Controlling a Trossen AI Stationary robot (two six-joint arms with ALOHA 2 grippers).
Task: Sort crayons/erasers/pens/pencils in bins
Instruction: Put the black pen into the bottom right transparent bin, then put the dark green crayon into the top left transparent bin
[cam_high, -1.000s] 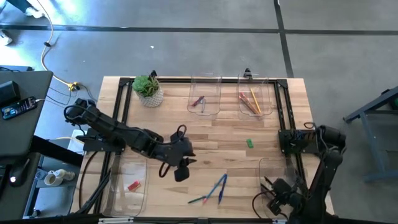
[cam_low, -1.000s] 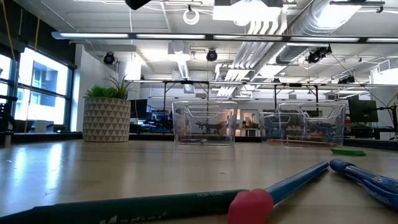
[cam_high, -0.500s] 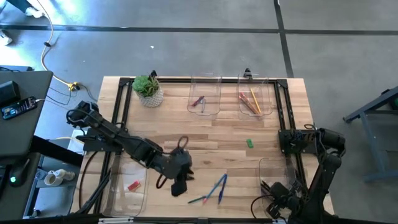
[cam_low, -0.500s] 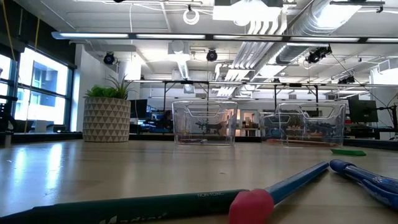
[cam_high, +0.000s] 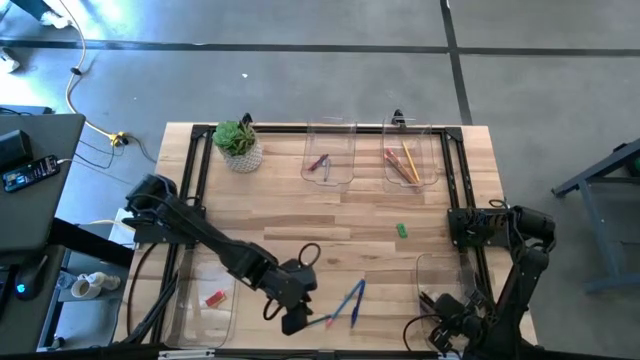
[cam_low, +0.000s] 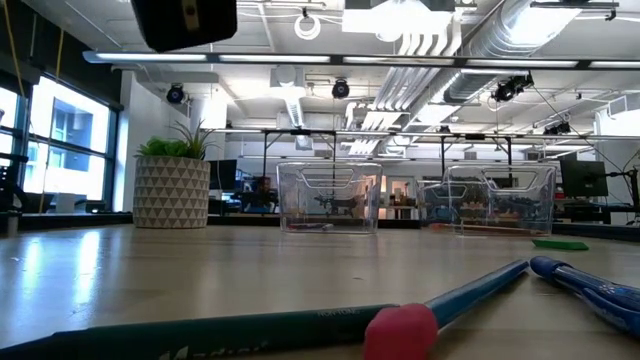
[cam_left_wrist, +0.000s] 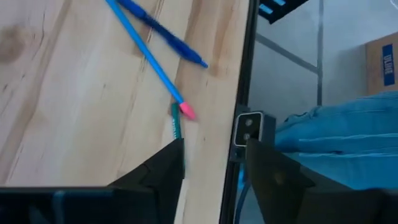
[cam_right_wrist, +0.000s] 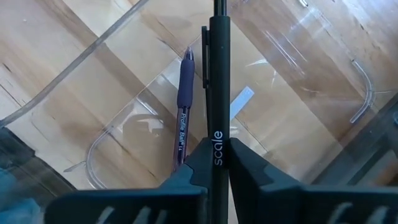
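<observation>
Pens (cam_high: 352, 300) lie beside left hand (cam_high: 297, 322), near table edge (cam_high: 330, 352).

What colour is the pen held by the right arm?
Black pen, clearest in the right wrist view.

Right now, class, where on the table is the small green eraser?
In the high view, the green eraser lies alone on bare wood, right of centre, below the pencil bin and above the blue pens.
</observation>
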